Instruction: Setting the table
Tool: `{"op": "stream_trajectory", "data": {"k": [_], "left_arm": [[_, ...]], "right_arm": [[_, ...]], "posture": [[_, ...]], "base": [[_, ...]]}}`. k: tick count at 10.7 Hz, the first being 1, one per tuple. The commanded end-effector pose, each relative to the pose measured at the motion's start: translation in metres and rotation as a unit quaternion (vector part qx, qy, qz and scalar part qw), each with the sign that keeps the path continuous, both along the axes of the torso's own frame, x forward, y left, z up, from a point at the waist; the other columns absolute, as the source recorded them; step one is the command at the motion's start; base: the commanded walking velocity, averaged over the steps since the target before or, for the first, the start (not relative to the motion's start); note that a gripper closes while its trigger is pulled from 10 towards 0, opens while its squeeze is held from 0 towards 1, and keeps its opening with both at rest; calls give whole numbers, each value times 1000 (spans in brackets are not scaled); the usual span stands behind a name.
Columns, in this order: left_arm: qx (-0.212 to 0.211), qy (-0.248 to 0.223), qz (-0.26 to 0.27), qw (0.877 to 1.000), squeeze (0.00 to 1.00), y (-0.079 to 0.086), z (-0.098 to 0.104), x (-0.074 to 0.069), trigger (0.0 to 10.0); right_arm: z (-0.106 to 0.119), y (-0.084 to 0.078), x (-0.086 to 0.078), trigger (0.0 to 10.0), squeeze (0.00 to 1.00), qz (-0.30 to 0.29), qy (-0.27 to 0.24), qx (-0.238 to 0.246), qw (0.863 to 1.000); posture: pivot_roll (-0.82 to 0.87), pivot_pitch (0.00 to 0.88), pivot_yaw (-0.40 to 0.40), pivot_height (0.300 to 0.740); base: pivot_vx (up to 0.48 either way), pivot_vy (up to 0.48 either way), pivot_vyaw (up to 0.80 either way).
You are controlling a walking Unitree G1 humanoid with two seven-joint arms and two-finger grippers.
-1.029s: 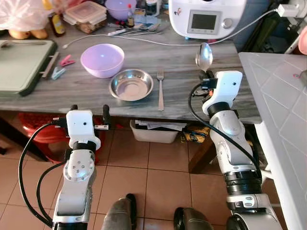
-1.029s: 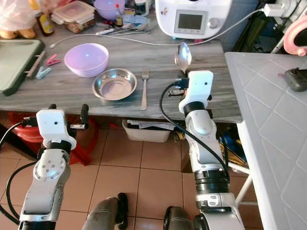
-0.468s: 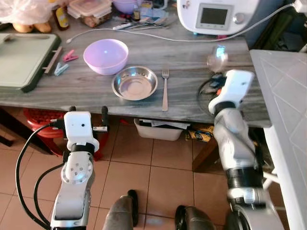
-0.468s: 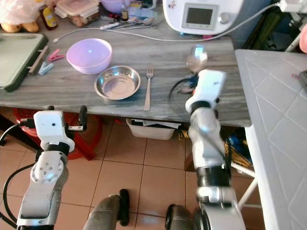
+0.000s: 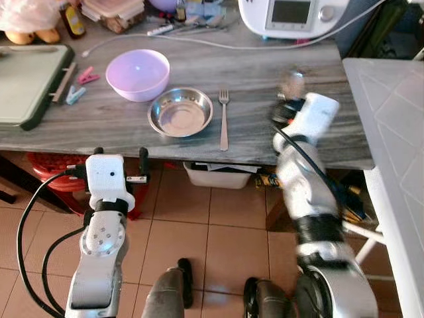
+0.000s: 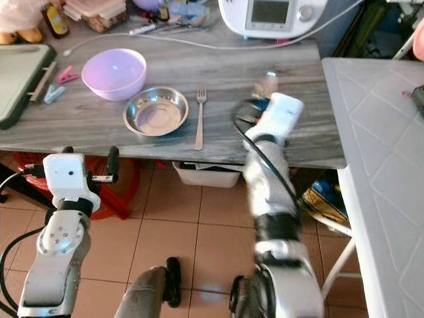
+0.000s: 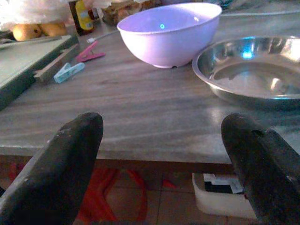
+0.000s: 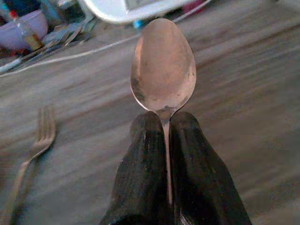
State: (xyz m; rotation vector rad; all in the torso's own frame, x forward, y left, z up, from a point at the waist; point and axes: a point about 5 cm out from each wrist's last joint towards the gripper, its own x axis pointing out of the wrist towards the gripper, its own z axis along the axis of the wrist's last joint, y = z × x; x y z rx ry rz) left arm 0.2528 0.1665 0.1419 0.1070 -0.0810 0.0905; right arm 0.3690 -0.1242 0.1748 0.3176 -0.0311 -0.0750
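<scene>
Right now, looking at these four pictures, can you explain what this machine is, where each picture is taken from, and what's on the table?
This is a humanoid robot with two silver arms. Two pictures come from cameras in its head, looking down; the other two sit on its wrists. The right gripper is shut on a spoon, held over the grey table. The left gripper is open, low at the table's front edge. On the table lie a steel bowl, a fork to its right, a purple bowl behind it, and a white appliance at the back.
</scene>
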Motion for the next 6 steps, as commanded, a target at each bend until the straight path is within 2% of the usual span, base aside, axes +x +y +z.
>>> {"op": "stream_trajectory", "data": {"k": [1,3,6], "left_arm": [[3,5,0,1000,0,4,1,-5,10000],[5,10,-2,1000,0,4,0,-8,10000],[6,11,-5,1000,0,4,2,-8,10000]], "right_arm": [[-3,7,3,10000,0,4,18,14,1000],[-5,18,9,10000,0,20,39,23,999],[-1,29,14,10000,0,35,40,20,998]], "posture": [[103,292,55,740],[112,301,54,740],[118,307,49,740]], "base": [[0,0,0],[0,0,0],[0,0,0]]}}
